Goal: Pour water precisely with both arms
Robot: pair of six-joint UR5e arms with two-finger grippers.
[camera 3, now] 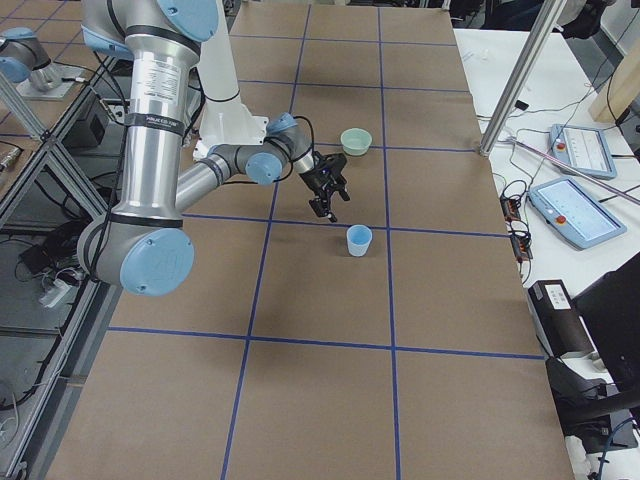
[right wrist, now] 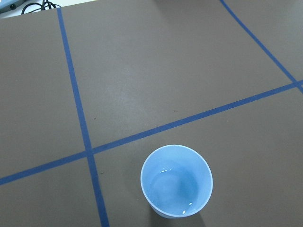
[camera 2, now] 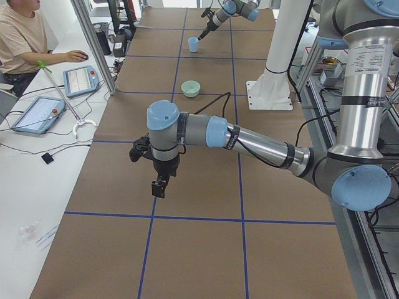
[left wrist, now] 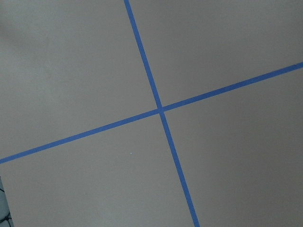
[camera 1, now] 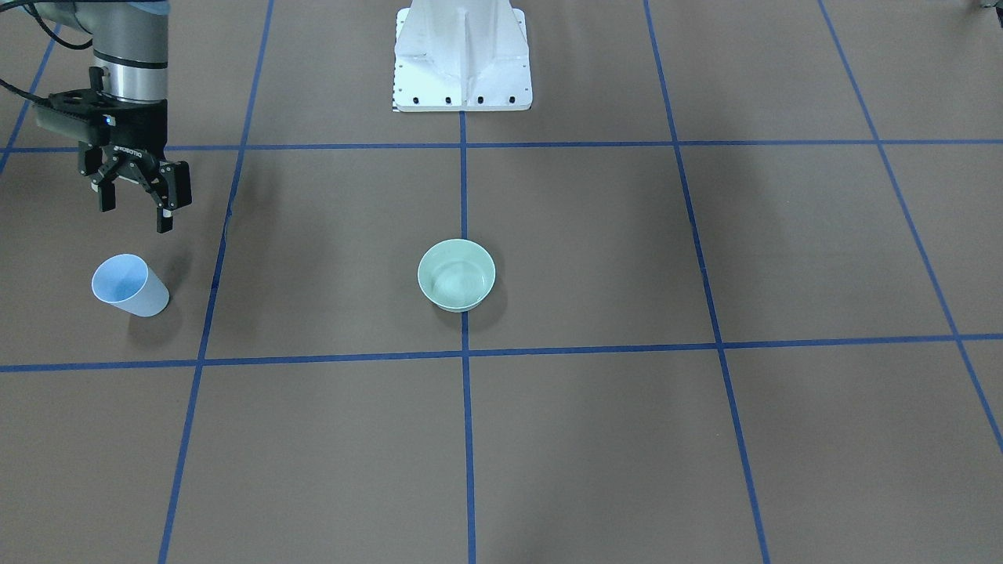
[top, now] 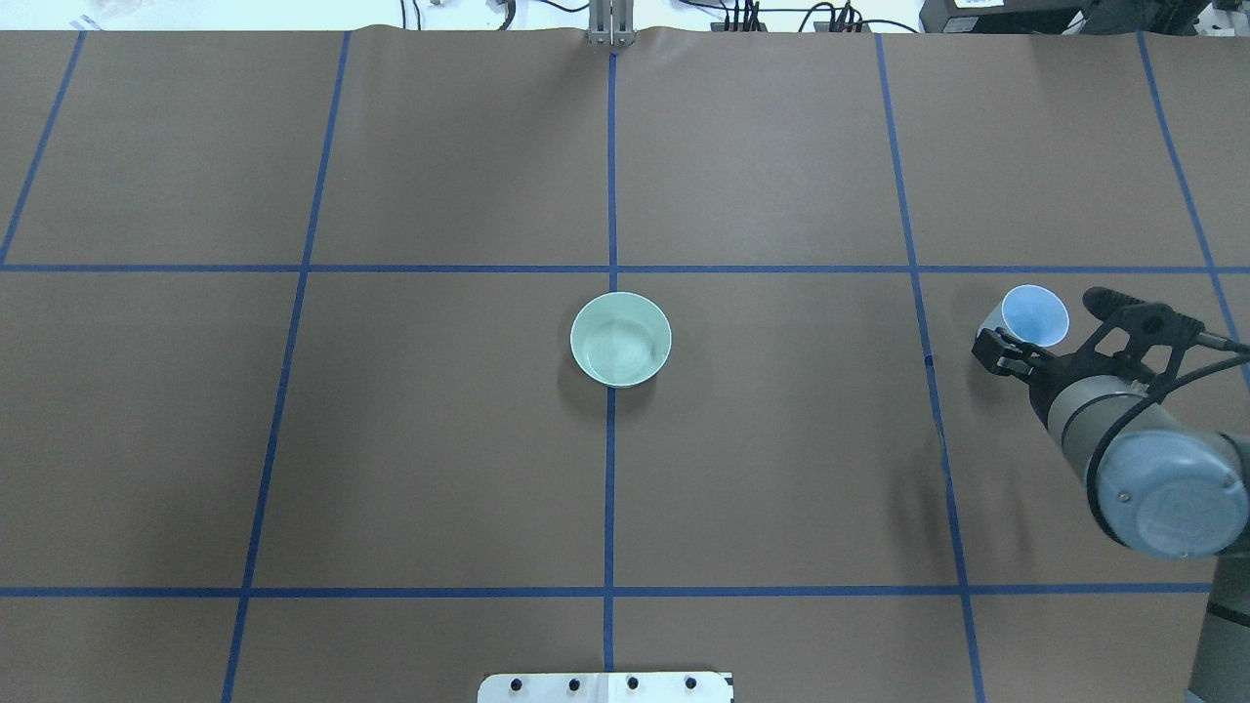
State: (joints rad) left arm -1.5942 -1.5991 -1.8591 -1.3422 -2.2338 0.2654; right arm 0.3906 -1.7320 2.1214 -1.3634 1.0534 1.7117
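Note:
A light blue cup point(camera 1: 130, 286) stands upright on the brown table on the robot's right side. It holds a little water point(right wrist: 176, 188), seen as faint glints. My right gripper point(camera 1: 136, 207) hangs open just above and behind the cup point(top: 1035, 314), touching nothing. A pale green bowl point(top: 620, 339) sits at the table's centre, with faint rings inside. My left gripper point(camera 2: 160, 185) hovers over bare table on the robot's left, far from both; it is open. The left wrist view shows only tape lines.
The white pedestal point(camera 1: 462, 63) stands at the robot's edge of the table. Blue tape lines point(top: 611, 439) divide the brown surface. A person point(camera 2: 19, 37) sits by tablets point(camera 2: 81, 80) beyond the far side, next to a metal post point(camera 2: 93, 43).

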